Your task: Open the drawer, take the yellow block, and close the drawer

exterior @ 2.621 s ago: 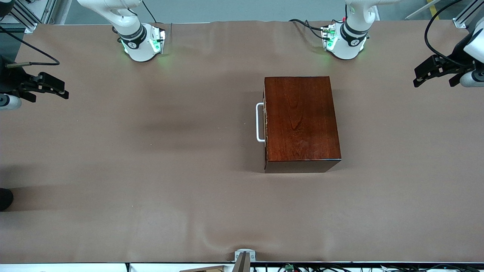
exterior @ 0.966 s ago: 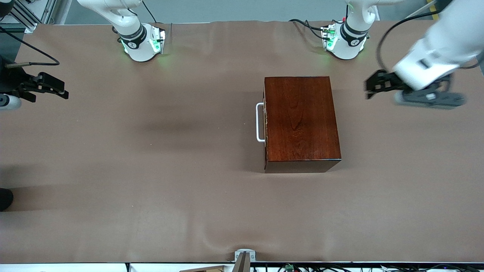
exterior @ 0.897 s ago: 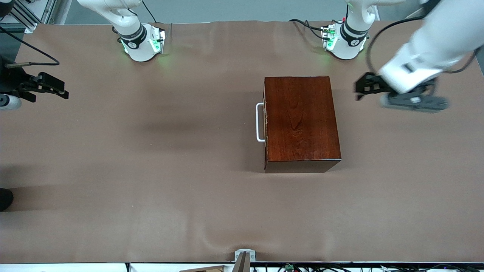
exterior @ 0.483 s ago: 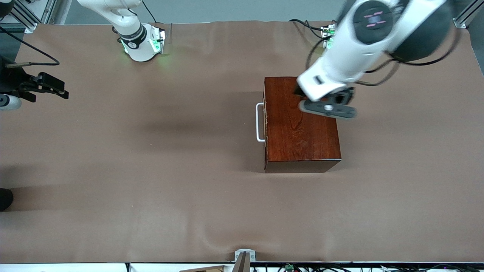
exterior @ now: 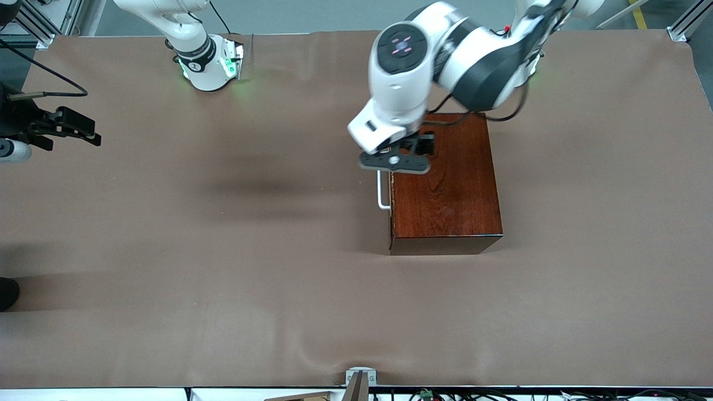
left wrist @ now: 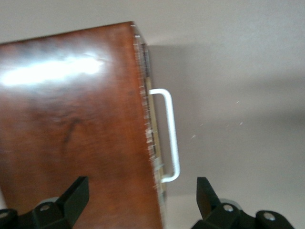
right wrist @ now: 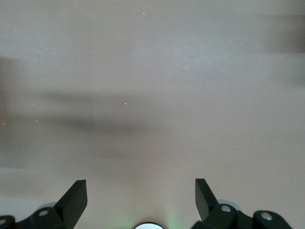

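Note:
The dark reddish-brown wooden box stands on the table toward the left arm's end. Its drawer is shut, with the white U-shaped handle on the side that faces the right arm's end. My left gripper hangs open over the box's top edge above the handle. In the left wrist view the gripper is empty and straddles the box edge, with the handle in sight. My right gripper waits open at the right arm's end, and its wrist view shows only bare cloth. The yellow block is hidden.
Brown cloth covers the table, with slight wrinkles near the front edge. The right arm's base stands at the table's back edge. A small metal bracket sits at the middle of the front edge.
My left arm has swung in from the left arm's end of the table, across the box top, to above the handle edge. The right arm and the box have not moved.

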Robot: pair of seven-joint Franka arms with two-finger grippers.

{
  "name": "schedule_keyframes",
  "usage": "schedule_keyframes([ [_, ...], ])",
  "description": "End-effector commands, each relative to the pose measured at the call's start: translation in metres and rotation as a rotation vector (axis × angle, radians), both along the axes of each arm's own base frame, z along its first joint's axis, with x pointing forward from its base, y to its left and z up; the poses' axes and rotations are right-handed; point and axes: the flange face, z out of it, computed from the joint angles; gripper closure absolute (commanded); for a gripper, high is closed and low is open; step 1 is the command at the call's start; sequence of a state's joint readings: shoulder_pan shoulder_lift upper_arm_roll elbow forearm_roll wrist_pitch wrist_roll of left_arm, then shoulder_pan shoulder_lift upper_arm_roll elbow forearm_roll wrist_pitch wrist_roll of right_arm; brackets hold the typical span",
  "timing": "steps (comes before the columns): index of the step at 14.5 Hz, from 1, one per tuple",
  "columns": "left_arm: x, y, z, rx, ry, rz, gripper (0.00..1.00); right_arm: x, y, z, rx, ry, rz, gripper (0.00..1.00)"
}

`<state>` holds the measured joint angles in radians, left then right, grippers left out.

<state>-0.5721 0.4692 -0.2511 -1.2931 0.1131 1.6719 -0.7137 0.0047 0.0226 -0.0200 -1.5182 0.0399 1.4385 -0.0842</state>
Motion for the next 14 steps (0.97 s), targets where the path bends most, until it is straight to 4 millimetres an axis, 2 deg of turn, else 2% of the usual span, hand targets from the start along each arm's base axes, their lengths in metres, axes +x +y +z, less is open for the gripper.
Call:
schedule_keyframes([
  [1, -0.003, -0.042, -0.034, 0.044, -0.084, 0.136, 0.0, -0.01, -0.004, 0.003, -0.011, -0.004, 0.004, 0.0],
  [2, -0.008, -0.06, -0.053, 0.057, -0.115, 0.177, 0.0, -0.01, -0.004, 0.003, -0.011, -0.004, 0.004, 0.0],
  [4, -0.016, -0.081, -0.089, 0.118, -0.15, 0.166, 0.0, -0.01, -0.004, 0.003, -0.011, -0.004, 0.004, 0.0],
  [5, -0.021, -0.088, -0.1, 0.137, -0.166, 0.155, 0.0, -0.01, -0.004, 0.003, -0.011, -0.004, 0.004, 0.0],
  [7, -0.029, -0.096, -0.106, 0.147, -0.18, 0.141, 0.0, -0.01, -0.004, 0.003, -0.011, -0.004, 0.004, 0.0],
  [14, -0.046, -0.095, -0.144, 0.255, -0.115, 0.125, 0.0, -0.01, -0.004, 0.003, -0.011, -0.004, 0.0, 0.0],
])
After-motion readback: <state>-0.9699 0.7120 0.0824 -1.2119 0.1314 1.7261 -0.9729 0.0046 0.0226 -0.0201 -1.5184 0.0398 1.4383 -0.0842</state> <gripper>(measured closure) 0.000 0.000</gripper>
